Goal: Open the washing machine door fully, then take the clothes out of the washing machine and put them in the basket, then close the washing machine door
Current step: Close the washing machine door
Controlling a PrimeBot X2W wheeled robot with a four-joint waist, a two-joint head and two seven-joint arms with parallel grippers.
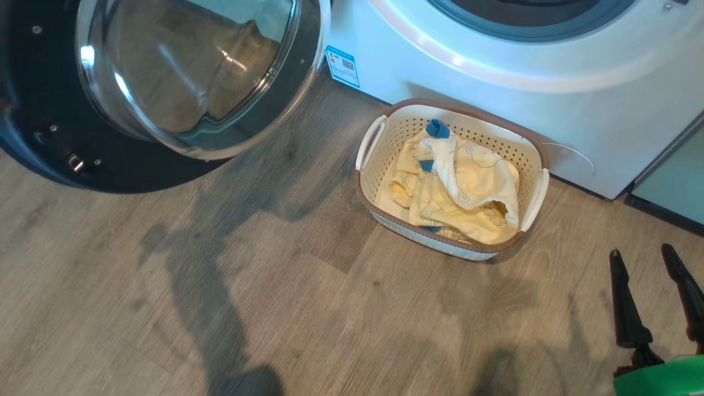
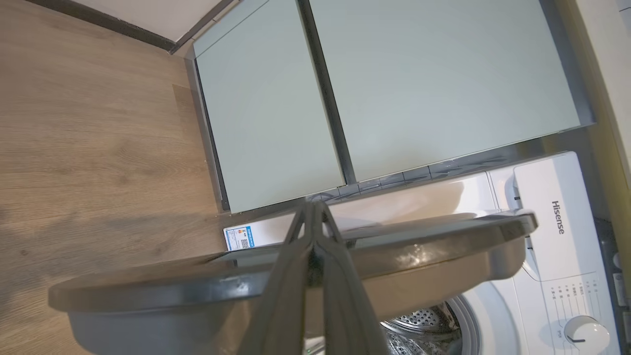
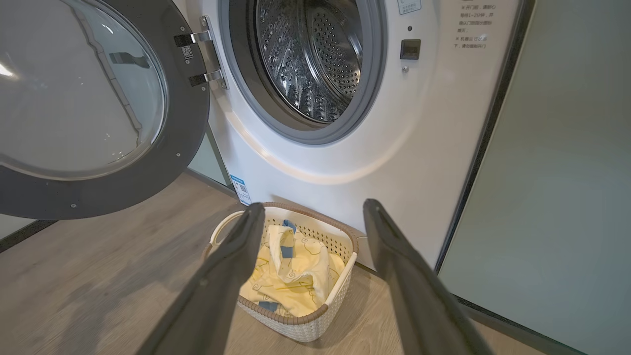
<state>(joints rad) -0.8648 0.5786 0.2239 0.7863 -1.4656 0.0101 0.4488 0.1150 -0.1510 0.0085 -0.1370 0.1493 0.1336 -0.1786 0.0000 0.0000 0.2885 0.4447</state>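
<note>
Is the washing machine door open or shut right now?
Open. In the right wrist view the washing machine door stands swung wide on its hinges, leaving the steel drum uncovered.

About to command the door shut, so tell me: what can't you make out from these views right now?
- Drum, right wrist view: top cut off by the picture's edge, near floor hidden behind grey ring; stray items unconfirmed.
- Left gripper, left wrist view: its own jaws cover any contact with the door.
- Basket, head view: the piled clothes hide how many there are.
</note>
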